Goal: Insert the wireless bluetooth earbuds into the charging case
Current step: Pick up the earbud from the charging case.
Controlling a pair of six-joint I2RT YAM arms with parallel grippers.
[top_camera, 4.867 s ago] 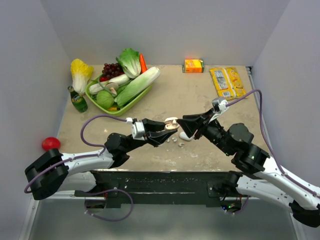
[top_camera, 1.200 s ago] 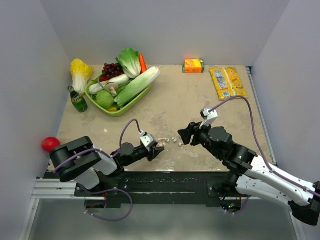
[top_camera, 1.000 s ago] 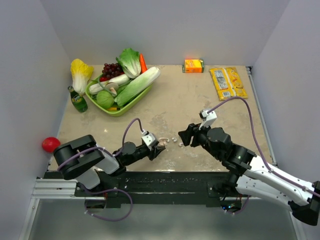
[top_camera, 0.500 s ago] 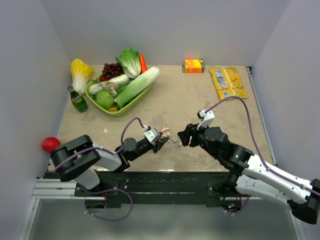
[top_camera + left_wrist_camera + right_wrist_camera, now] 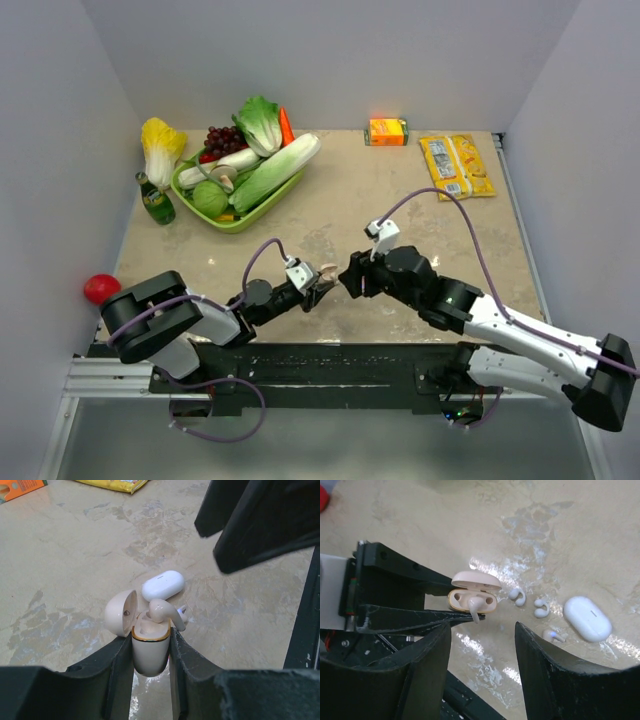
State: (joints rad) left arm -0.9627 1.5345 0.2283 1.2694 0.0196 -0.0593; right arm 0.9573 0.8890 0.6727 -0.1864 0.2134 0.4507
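My left gripper (image 5: 150, 645) is shut on the charging case (image 5: 149, 655), a cream pebble held upright with its lid (image 5: 120, 612) open. One earbud (image 5: 162, 612) rests on the case's mouth, its stem hanging over the rim. In the right wrist view the same case (image 5: 456, 599) shows the earbud (image 5: 475, 606) sitting between two sockets. Three more earbuds (image 5: 517, 596) (image 5: 541, 607) (image 5: 554, 635) lie loose on the table. My right gripper (image 5: 482, 630) is open and holds nothing, hovering just right of the case (image 5: 325, 272). In the top view the loose earbuds are hidden under my right gripper (image 5: 350, 280).
A closed white pod-shaped case (image 5: 587, 618) lies next to the loose earbuds. A green tray (image 5: 236, 221) of vegetables and a green bottle (image 5: 155, 200) stand at the back left. An orange carton (image 5: 388, 131) and a yellow packet (image 5: 455, 165) are at the back right. A red ball (image 5: 101, 288) lies at the left edge.
My right gripper has moved left, close to the left gripper, and now covers the loose earbuds in the top view. The left gripper has lowered the case.
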